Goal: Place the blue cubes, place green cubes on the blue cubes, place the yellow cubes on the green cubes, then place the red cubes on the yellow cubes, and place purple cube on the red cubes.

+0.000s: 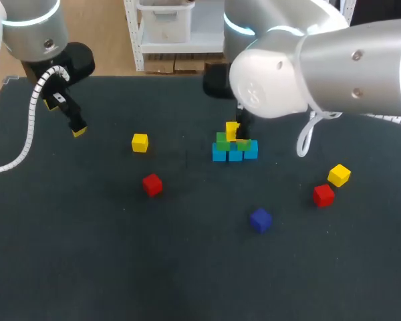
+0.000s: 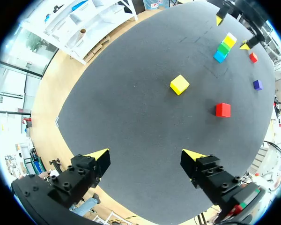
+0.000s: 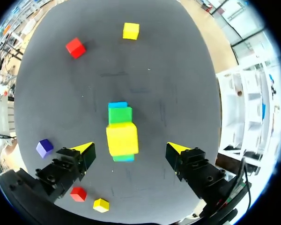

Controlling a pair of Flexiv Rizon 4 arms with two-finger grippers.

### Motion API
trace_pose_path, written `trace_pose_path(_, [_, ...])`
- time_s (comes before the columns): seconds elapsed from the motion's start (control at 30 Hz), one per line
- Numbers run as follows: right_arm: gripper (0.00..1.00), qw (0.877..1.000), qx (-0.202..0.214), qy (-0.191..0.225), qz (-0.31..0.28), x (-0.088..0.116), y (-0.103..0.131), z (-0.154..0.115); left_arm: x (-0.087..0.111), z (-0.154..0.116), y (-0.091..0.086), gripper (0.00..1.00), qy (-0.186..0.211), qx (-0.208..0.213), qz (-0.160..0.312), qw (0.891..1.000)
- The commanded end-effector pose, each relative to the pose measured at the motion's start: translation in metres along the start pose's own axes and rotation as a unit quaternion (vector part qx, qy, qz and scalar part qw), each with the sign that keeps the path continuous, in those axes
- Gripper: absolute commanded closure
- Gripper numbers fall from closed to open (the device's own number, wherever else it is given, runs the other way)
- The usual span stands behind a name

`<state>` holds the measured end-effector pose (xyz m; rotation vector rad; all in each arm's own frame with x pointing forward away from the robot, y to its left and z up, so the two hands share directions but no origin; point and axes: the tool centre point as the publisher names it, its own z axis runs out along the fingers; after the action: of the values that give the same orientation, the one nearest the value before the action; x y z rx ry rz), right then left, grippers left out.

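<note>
A row of blue cubes (image 1: 234, 154) lies at the table's middle, with green cubes (image 1: 223, 141) on top and one yellow cube (image 1: 231, 131) on the green. My right gripper (image 1: 241, 127) hangs over this stack. In the right wrist view the right gripper (image 3: 131, 151) is open, and the yellow cube (image 3: 122, 138) sits between its fingers, touched by neither. Loose on the table are a yellow cube (image 1: 140, 142), a red cube (image 1: 152, 184), the purple cube (image 1: 260, 219), a second red cube (image 1: 323, 195) and another yellow cube (image 1: 339, 175). My left gripper (image 2: 147, 157) is open and empty at the far left (image 1: 77, 128).
The loose cubes spread out to the left, front and right of the stack. My right arm's large white body (image 1: 321, 63) hangs over the table's back right. A white cable (image 1: 27, 134) trails from my left arm.
</note>
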<state>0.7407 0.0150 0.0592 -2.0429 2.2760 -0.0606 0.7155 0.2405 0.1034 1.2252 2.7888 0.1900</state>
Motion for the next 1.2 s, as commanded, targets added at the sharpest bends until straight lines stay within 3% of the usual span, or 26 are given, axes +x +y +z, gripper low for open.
trace_pose_path(0.03, [0.00, 1.000, 0.008, -0.013, 0.023, 0.031, 0.002, -0.013, 0.000, -0.001, 0.000, 0.00, 0.001, 0.000, 0.000, 1.000])
trace_pose_path(0.53, [0.00, 0.991, 0.012, 0.002, 0.137, 0.114, 0.006, -0.023, 0.000, -0.001, 0.000, 0.00, 0.001, 0.000, 0.000, 1.000])
trace_pose_path(1.2, [0.00, 0.973, -0.004, 0.023, 0.229, 0.179, 0.038, -0.011, 0.000, -0.001, 0.000, 0.00, 0.001, 0.000, 0.000, 1.000])
